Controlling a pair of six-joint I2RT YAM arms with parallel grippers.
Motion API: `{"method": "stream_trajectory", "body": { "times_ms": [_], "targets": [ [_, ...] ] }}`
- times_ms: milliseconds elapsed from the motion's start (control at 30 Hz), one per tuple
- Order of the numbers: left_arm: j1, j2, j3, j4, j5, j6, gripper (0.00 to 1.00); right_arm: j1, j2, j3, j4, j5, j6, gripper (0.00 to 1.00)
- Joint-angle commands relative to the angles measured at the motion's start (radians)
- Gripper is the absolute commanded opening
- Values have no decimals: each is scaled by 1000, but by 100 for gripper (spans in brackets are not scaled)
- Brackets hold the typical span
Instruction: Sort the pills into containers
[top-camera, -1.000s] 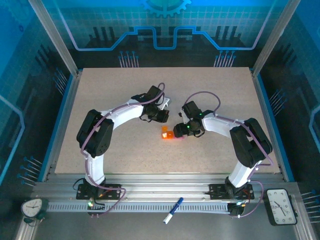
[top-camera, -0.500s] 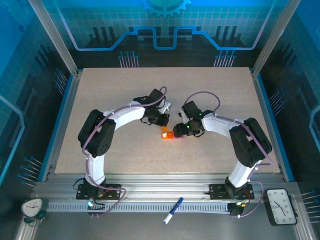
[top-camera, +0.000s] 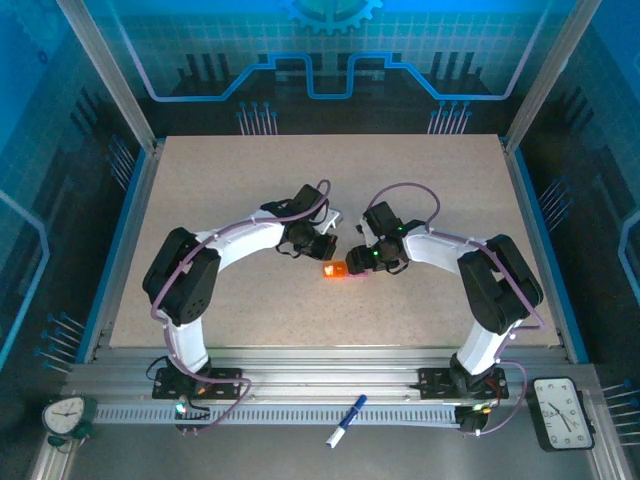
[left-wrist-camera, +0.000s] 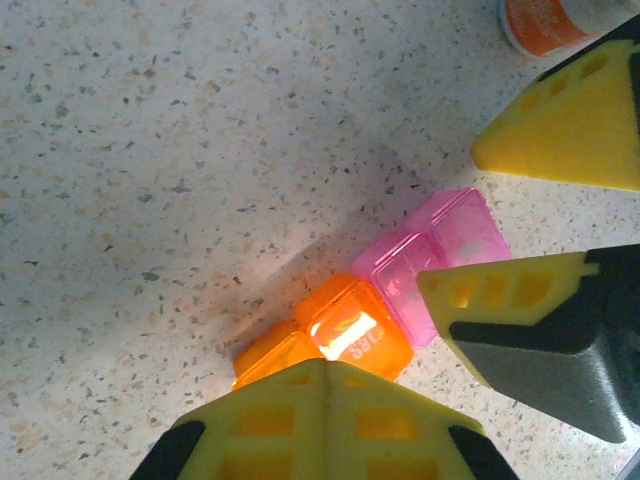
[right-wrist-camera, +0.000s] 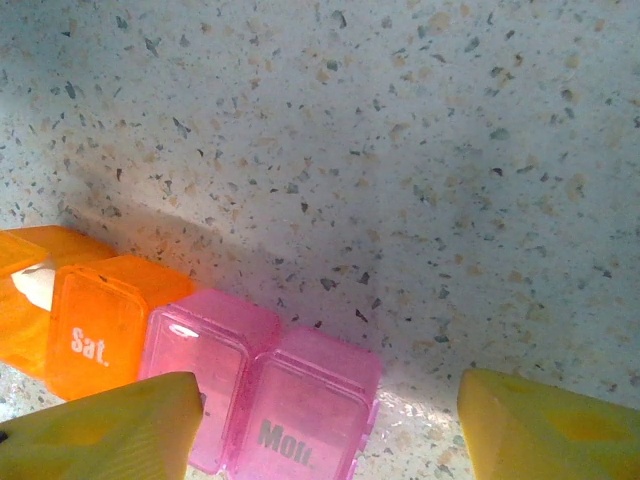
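Note:
The containers (top-camera: 336, 270) are a short strip of orange and pink lidded cells lying on the table between both arms. In the left wrist view my left gripper (left-wrist-camera: 328, 376) is shut, with nothing held, and its tip sits right over the orange end of the containers (left-wrist-camera: 345, 335). My right gripper (right-wrist-camera: 328, 398) is open and straddles the pink end of the containers (right-wrist-camera: 300, 420): one finger (right-wrist-camera: 110, 430) overlaps a pink cell and the other stands apart on bare table. A small white piece (right-wrist-camera: 35, 285), perhaps a pill, shows in the end orange cell.
A small bottle (left-wrist-camera: 555, 18) with an orange lower part stands just past the right gripper's fingers. The speckled table (top-camera: 240, 170) has open room on all sides of the arms. A pen (top-camera: 345, 419) and two clocks lie on the frame in front.
My left gripper has moved nearer, to the orange end of the strip. The right gripper has stayed over the pink end.

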Motion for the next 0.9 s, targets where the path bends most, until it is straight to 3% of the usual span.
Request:
{"method": "stream_trajectory", "body": {
  "times_ms": [0,867],
  "targets": [
    [-15,-25,-28,5,31,-8,0,3,47,-3,-20,34,8,70],
    [-48,-2,-100,23,22,-7,0,-2,57,-7,-21,33,5,69]
  ]
}}
